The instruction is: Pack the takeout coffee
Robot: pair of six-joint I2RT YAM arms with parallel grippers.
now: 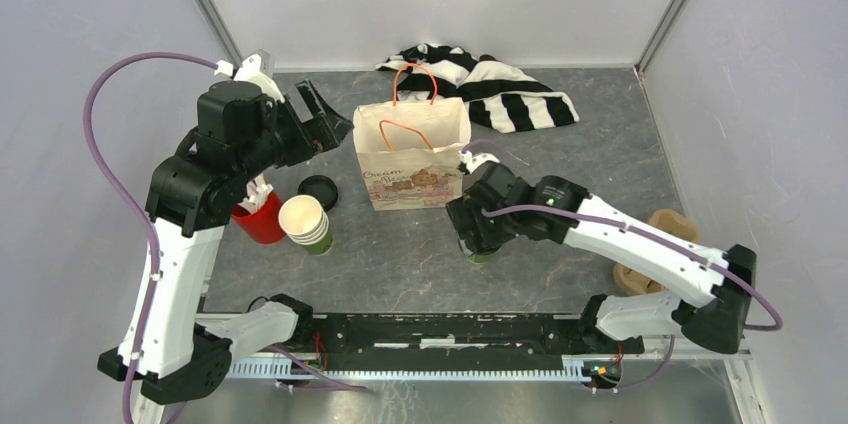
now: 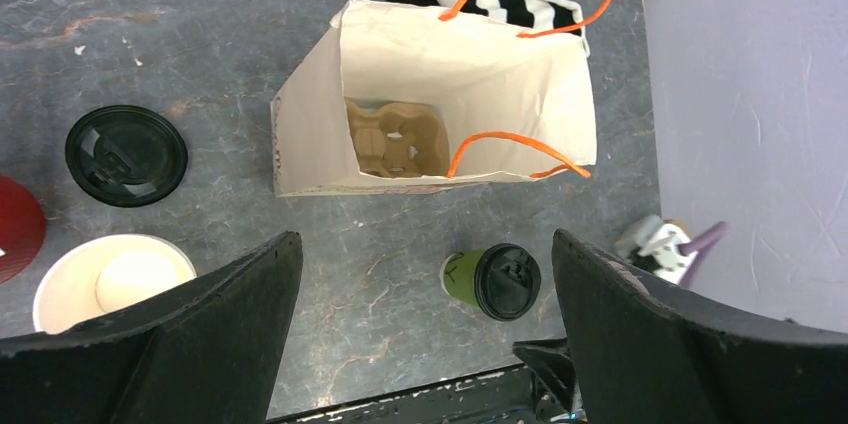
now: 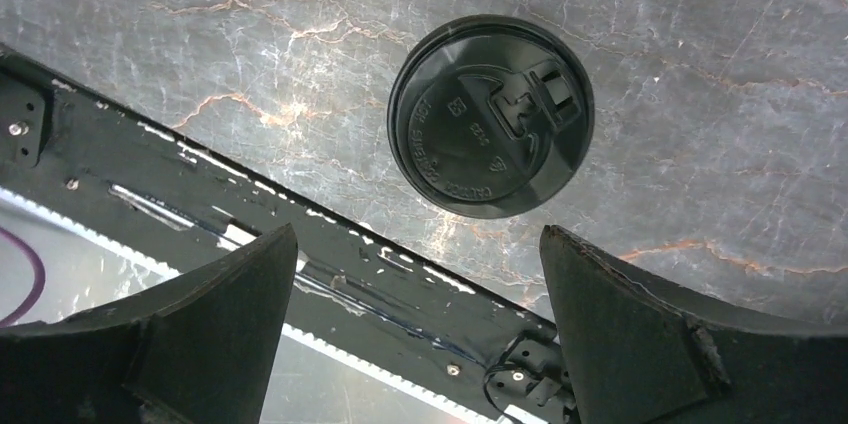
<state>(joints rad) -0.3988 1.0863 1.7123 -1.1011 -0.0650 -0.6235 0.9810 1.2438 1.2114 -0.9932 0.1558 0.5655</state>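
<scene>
Green cup under black lid, the coffee [image 2: 492,282] stands upright by the near edge, so I hang the right gripper [image 3: 420,234] over it, fingers apart to straddle it, while the left gripper [image 2: 425,244], also spread, overlooks the bag [image 2: 480,64].

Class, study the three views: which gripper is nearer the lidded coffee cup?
Right. The right gripper hangs open just above the coffee. The left gripper, also open, is raised by the left side of the bag, well away from the coffee.
</scene>
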